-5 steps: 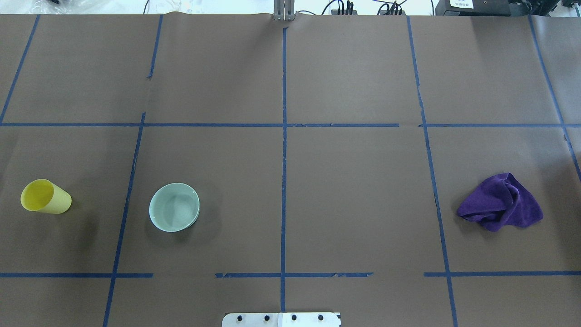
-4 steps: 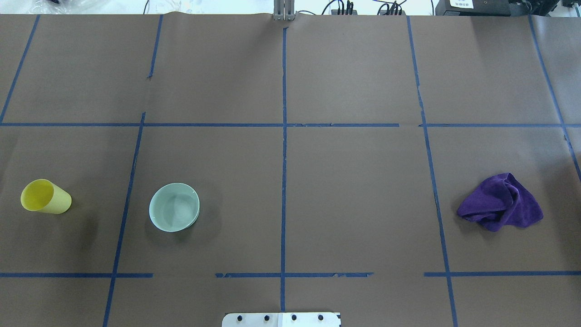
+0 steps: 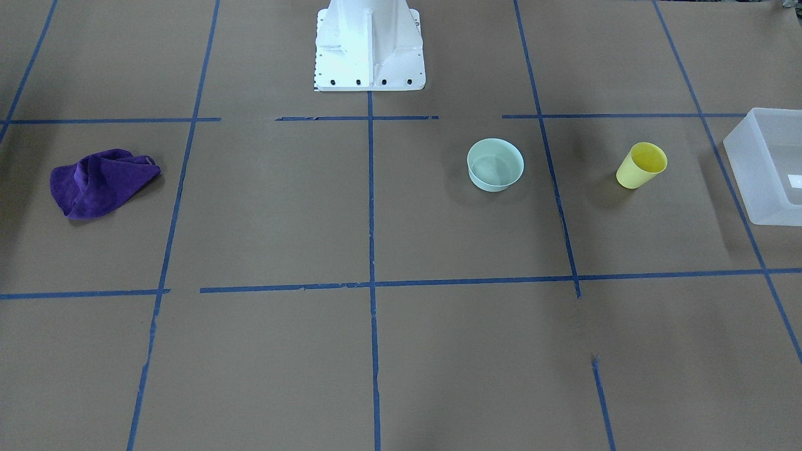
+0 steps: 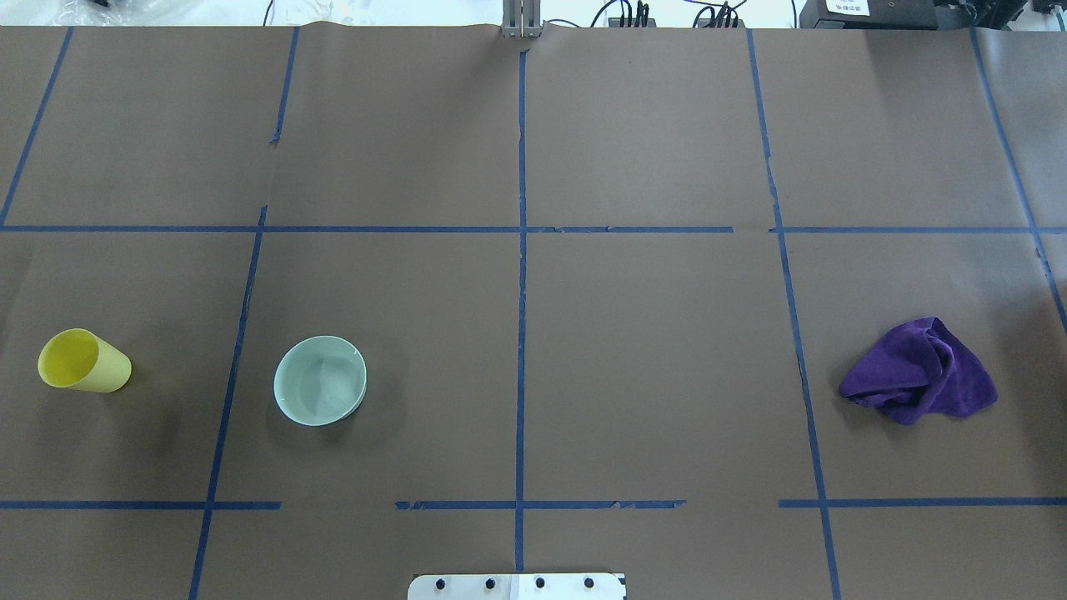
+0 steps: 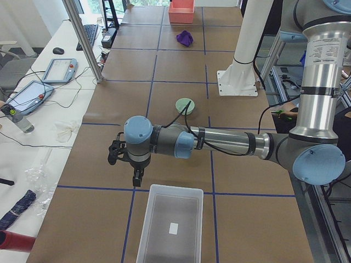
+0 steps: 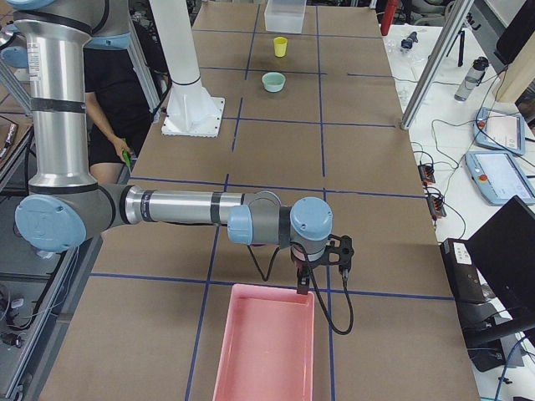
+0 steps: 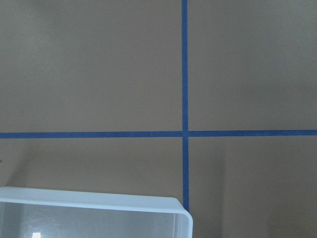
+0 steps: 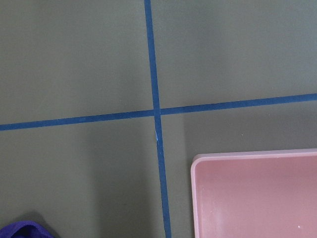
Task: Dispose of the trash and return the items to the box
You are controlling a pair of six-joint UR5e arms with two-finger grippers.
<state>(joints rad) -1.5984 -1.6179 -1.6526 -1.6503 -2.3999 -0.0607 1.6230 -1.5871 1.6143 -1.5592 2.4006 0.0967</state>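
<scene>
Cup (image 4: pixel 83 361), bright yellow, stands upright & mouth-up on the brown-papered table (image 4: pixel 650 350), on the robot's L side. We see it btw the pale green bowl (image 4: pixel 320 380) and the frosted box (image 3: pixel 752 175), apart from both, i.e. outside the box. The box sits at the table's L end w/ a small white label inside. L gripper (image 5: pixel 136 179) hangs pointing down just beyond the box's short rim, over the paper near a crossing of blue tape lines. It shows only in the side view, so we can't tell whether its jaws are spread or pressed together. R gripper (image 6: pixel 302 286) hangs likewise at the opposite end, at the short rim of a pink tray (image 6: pixel 267 288). We can't tell its jaw state either. Purple cloth (image 4: pixel 921 371) lies crumpled on the R side, well apart from the bowl.
</scene>
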